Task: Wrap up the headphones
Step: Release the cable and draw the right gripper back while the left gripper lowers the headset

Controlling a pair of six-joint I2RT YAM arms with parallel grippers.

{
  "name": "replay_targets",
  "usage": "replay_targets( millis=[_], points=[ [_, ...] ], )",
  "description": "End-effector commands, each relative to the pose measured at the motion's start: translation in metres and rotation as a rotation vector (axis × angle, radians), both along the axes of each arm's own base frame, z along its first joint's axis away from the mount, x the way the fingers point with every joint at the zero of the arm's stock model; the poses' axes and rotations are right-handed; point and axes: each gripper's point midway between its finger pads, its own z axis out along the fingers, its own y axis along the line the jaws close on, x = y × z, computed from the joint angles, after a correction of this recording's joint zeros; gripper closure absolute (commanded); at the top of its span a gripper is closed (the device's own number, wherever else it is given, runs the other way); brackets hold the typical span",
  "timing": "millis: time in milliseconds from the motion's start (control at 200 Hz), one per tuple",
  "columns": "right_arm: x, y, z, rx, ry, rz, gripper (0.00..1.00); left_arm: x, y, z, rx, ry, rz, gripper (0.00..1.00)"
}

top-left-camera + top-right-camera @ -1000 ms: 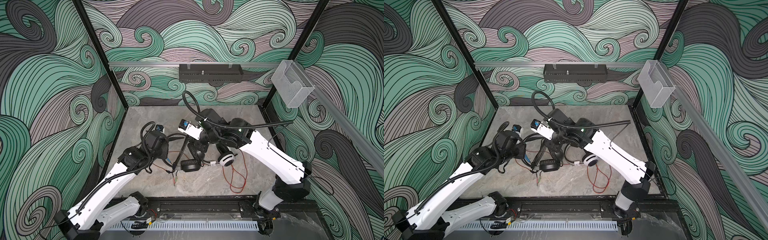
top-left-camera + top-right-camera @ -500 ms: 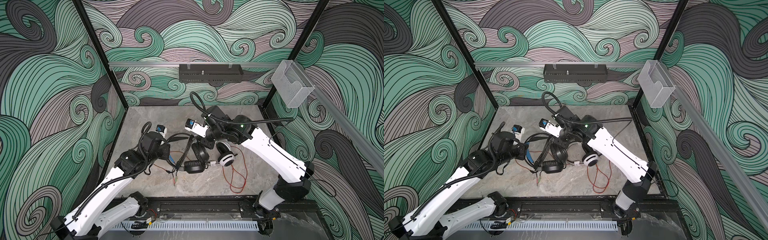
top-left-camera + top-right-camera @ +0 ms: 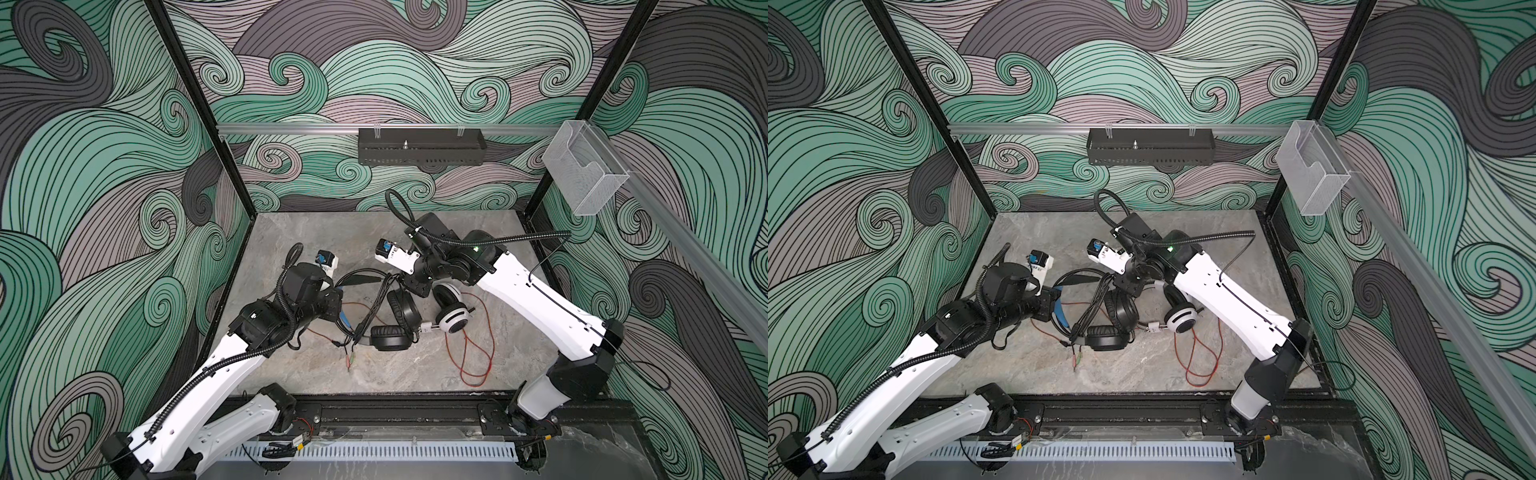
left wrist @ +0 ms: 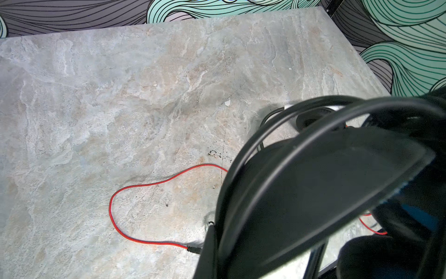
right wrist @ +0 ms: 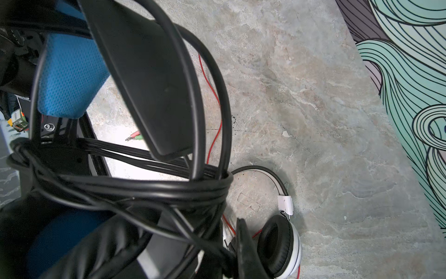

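Note:
The black headphones [image 3: 395,328] with blue headband lining [image 5: 70,77] are held up above mid-table in both top views. Several turns of their black cable [image 5: 169,190] circle the headband. My left gripper [image 3: 338,297] is shut on the headband [image 4: 313,193], which fills the left wrist view. Just right of that headset, my right gripper [image 3: 409,286] is shut on the black cable. The cable's plugs [image 3: 351,357] rest on the table. To the right lie the white headphones [image 3: 451,318] with black cushions [image 5: 275,244]. Their red cable [image 3: 469,353] lies loose.
The red cable [image 4: 144,188] also loops across the grey stone table [image 3: 311,232] under the black headset. A grey mesh box [image 3: 582,174] hangs on the right rail. A black tray [image 3: 419,145] is mounted on the back wall. Patterned walls close in three sides.
My right gripper has shifted a little to the right with the black cable, and the black headphones moved slightly right with it. The left arm has barely moved.

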Motion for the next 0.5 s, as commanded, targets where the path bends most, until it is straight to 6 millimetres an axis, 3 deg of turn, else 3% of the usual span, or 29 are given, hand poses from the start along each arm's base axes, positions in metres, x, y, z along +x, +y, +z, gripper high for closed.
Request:
replay_targets(
  millis=[0,290,495],
  points=[
    [0.015,-0.001,0.005,0.043,-0.040,-0.038,0.91,-0.007,-0.015,0.019,-0.074,-0.031,-0.080,1.00],
    [0.013,0.001,-0.011,0.061,-0.014,-0.046,0.77,-0.006,-0.015,0.017,-0.060,-0.020,-0.080,1.00],
    [0.014,-0.002,-0.015,0.077,-0.009,-0.060,0.73,-0.005,-0.013,0.016,-0.042,-0.013,-0.075,1.00]
  ],
)
